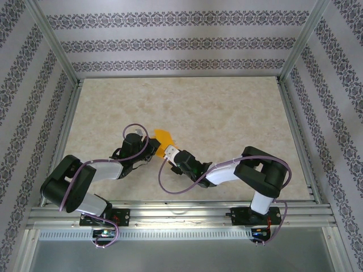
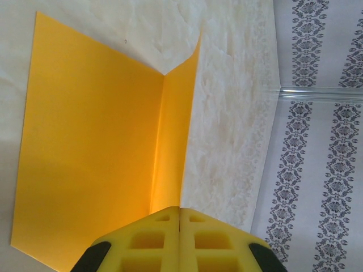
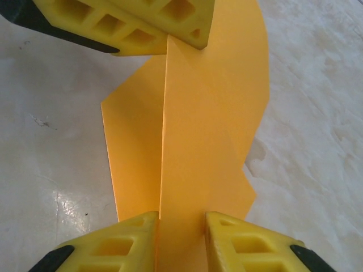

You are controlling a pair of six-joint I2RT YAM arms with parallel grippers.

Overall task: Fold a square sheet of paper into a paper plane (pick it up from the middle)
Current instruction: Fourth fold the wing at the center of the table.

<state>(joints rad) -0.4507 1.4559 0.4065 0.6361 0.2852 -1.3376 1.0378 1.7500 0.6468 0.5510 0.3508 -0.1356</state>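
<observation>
The square sheet of paper (image 1: pixel 164 136) is bright orange and partly folded, and it lies mid-table between both grippers. In the left wrist view the paper (image 2: pixel 91 158) spreads flat to the left, with a narrow flap (image 2: pixel 176 141) standing up along a crease. My left gripper (image 2: pixel 180 211) is shut on that flap's near edge. In the right wrist view the paper (image 3: pixel 193 141) rises as a creased ridge between the yellow fingers (image 3: pixel 130 238) of my right gripper (image 3: pixel 181 226). Its jaws stand apart on either side of the ridge. The left gripper's fingers (image 3: pixel 170 25) pinch the paper's far end.
The beige marbled table (image 1: pixel 227 124) is fenced by metal frame posts and patterned walls (image 1: pixel 176 39). An aluminium rail (image 1: pixel 181 215) carrying both arm bases runs along the near edge. Both arms (image 1: pixel 85 181) reach inward toward the table's middle.
</observation>
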